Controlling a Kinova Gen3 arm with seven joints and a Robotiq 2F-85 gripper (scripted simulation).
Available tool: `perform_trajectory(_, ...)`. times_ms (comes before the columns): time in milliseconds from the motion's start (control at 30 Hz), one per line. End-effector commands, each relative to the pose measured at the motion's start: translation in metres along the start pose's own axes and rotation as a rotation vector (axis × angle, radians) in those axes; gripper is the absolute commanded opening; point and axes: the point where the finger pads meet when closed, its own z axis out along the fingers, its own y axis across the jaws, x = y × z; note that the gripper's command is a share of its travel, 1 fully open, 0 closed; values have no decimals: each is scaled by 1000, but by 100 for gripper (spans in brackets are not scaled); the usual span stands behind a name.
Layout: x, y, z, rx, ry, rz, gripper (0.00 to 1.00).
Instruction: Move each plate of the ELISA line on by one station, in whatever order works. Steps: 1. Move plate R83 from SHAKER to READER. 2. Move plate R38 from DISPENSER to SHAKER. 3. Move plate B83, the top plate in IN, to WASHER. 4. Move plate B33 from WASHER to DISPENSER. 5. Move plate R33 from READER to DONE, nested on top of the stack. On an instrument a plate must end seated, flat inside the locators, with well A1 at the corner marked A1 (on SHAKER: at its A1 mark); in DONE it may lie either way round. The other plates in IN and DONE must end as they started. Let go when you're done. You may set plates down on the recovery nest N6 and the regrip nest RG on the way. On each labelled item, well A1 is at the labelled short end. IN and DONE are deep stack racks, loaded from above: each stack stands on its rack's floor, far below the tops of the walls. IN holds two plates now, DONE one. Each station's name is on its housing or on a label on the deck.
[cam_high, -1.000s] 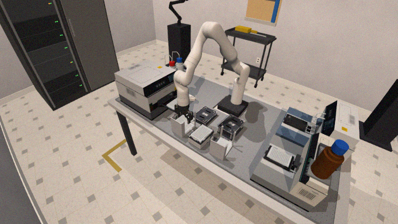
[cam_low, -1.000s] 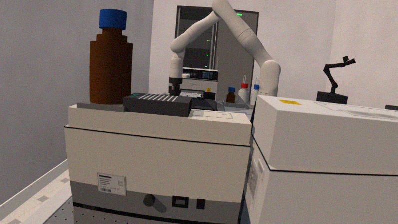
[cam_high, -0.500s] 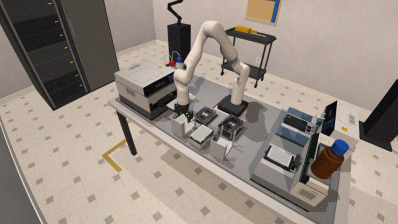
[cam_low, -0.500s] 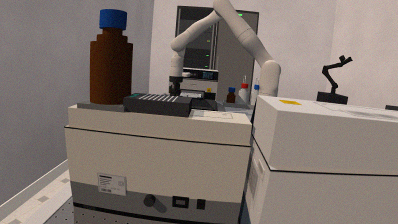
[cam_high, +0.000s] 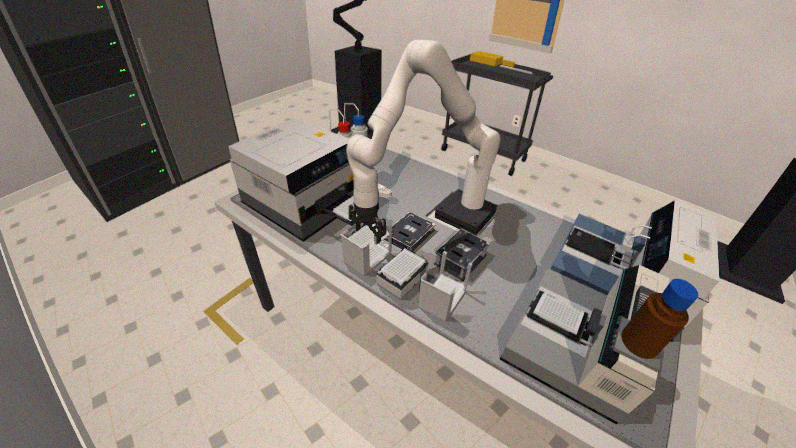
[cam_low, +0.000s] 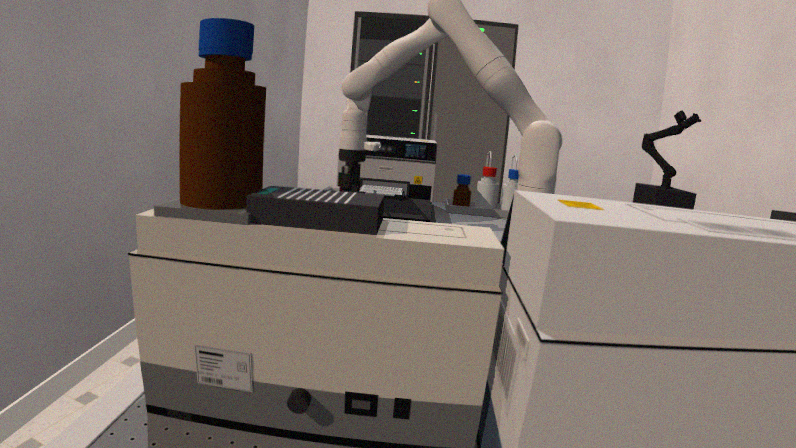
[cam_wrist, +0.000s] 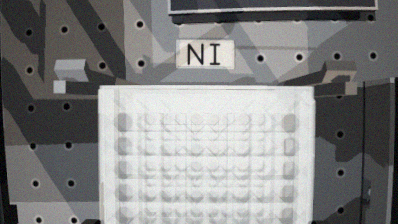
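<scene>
My gripper (cam_high: 366, 229) (cam_low: 349, 180) (cam_wrist: 201, 220) is shut on the top plate (cam_high: 363, 238) (cam_wrist: 205, 160) of IN, taken as B83; its code is not readable. It holds the plate level, near the top of the IN rack (cam_high: 353, 253). The IN label (cam_wrist: 205, 54) appears upside down. The DONE rack (cam_high: 434, 294) holds a white plate low inside. A plate (cam_high: 402, 267) sits on the small station between the racks. Another plate (cam_high: 559, 311) sits on the near right instrument. A plate (cam_low: 383, 190) also shows at the far instrument's front. Other plate codes and station names are unreadable.
Two black nests (cam_high: 412, 229) (cam_high: 463, 247) stand between the racks and the arm's base. The large left instrument (cam_high: 289, 161) is close to the gripper. Right are the near instrument's housing (cam_high: 548, 356), a blue-grey instrument (cam_high: 579, 272) and a large brown bottle (cam_high: 654, 322) (cam_low: 222, 139).
</scene>
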Motion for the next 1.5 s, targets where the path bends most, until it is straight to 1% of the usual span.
perform_trajectory(0,-1,0,-6,-3,-4,-1,94)
perform_trajectory(1467,-1,0,-31,-3,-4,-2,94)
